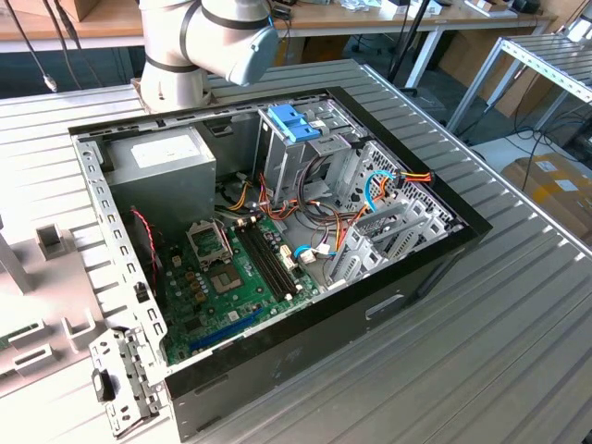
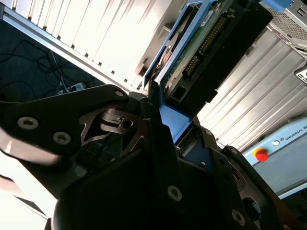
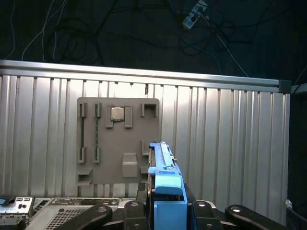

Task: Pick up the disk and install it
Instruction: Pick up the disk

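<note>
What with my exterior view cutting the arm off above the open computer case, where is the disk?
Observer: In the first wrist view the gripper is shut on the disk, clamping its light blue carrier frame.
Operator: Which face of it can you see?
Observer: In the second wrist view its green circuit board is exposed towards the camera.
Operator: What lies beyond it?
Observer: In the first wrist view, a grey holder plate carrying a processor chip sits on the ribbed metal table.
</note>
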`<state>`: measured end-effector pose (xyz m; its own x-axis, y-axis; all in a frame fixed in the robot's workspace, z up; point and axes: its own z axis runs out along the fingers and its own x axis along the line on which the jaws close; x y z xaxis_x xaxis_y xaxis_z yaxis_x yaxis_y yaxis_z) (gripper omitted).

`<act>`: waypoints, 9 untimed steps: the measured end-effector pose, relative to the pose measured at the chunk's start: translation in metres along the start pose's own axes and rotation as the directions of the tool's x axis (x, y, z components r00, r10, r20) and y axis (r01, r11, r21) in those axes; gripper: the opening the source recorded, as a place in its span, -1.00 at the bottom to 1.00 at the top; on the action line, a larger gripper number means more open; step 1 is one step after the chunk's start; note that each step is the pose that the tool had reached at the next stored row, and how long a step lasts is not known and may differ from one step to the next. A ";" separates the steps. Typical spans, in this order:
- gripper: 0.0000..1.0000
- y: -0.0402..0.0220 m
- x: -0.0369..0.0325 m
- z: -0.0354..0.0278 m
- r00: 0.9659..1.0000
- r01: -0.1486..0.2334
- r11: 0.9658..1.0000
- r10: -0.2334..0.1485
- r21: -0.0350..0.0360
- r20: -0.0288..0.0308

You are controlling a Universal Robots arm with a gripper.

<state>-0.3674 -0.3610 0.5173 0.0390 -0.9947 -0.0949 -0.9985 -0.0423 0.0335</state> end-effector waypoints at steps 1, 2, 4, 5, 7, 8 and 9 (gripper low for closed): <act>-0.26 -0.0004 0.0001 0.0000 1.000 0.000 1.000 0.000 0.000 0.000; -0.26 -0.0007 0.0003 0.0000 1.000 0.000 1.000 0.000 0.000 0.000; -0.26 -0.0013 0.0006 0.0000 1.000 0.000 1.000 0.000 0.000 0.000; -0.26 -0.0016 0.0007 0.0000 1.000 0.000 1.000 0.000 0.000 0.000; -0.26 -0.0022 0.0010 0.0000 1.000 0.000 1.000 0.000 0.000 0.000; -0.26 -0.0025 0.0011 0.0001 1.000 0.000 1.000 0.000 0.000 0.000; -0.26 -0.0029 0.0013 0.0000 1.000 0.000 1.000 0.000 0.000 0.000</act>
<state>-0.3645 -0.3622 0.5170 0.0391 -0.9947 -0.0948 -0.9985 -0.0424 0.0335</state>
